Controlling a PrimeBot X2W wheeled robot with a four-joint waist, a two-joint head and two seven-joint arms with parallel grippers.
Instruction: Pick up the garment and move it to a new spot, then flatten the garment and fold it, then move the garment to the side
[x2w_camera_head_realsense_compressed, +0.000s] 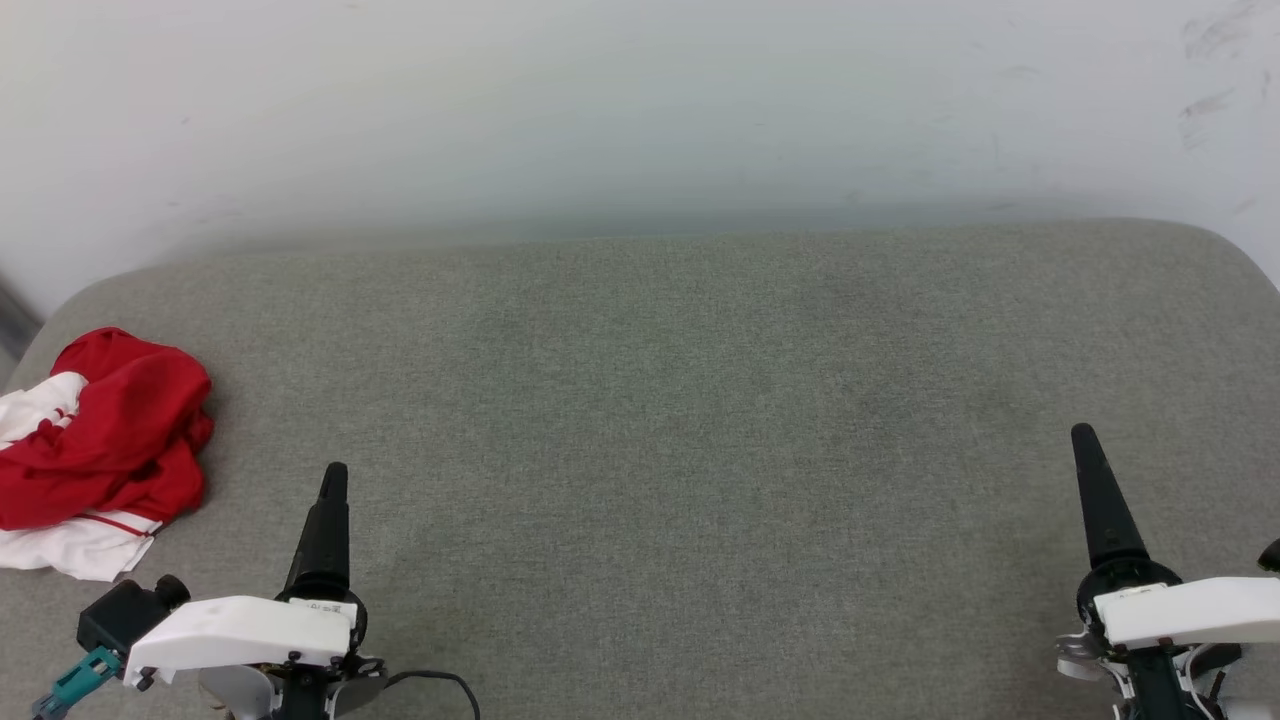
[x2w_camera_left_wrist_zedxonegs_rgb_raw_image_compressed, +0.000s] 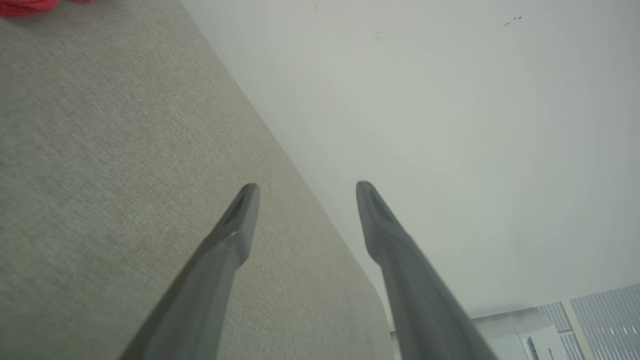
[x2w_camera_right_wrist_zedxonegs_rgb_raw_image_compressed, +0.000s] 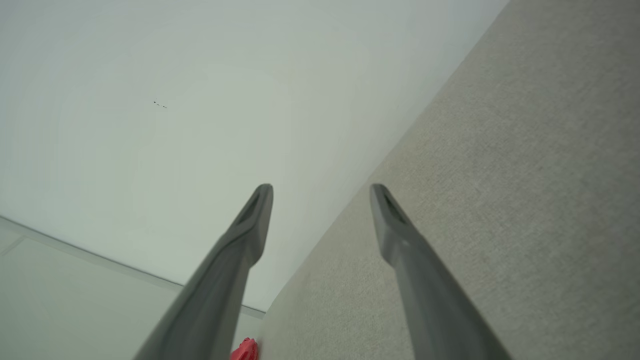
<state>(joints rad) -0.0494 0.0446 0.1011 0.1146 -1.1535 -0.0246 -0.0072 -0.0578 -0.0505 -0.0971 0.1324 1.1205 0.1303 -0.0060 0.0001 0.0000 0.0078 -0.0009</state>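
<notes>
- Far left on my head camera, the shirt (x2w_camera_head_realsense_compressed: 100, 440) lies in a crumpled heap at the left edge of the grey, fabric-covered table (x2w_camera_head_realsense_compressed: 640, 400). Red cloth is bunched on top, and white parts with a thin red stripe stick out on its left and near sides.
- My left wrist camera catches a sliver of that red in its top left corner (x2w_camera_left_wrist_zedxonegs_rgb_raw_image_compressed: 25, 6), well apart from the fingertips.
- The left claw (x2w_camera_left_wrist_zedxonegs_rgb_raw_image_compressed: 305, 186) is open. Its two dark fingers (x2w_camera_left_wrist_zedxonegs_rgb_raw_image_compressed: 235, 235) are spread, with table and wall showing through the gap. On the head camera it sits at the lower left, just right of the shirt and nearer to me, pointing toward the wall and not touching the cloth.
- In the middle, the table's grey weave runs back to a pale wall (x2w_camera_head_realsense_compressed: 640, 100) — a few scuff marks (x2w_camera_head_realsense_compressed: 1210, 60) show at its upper right.
- The right claw (x2w_camera_right_wrist_zedxonegs_rgb_raw_image_compressed: 321, 186) is also open, its fingers parted the same way. On the head camera it is at the lower right, over the table and well apart from the shirt.
- My right wrist camera shows a small bit of red at its bottom edge (x2w_camera_right_wrist_zedxonegs_rgb_raw_image_compressed: 245, 351) — the shirt, far across the table.
</notes>
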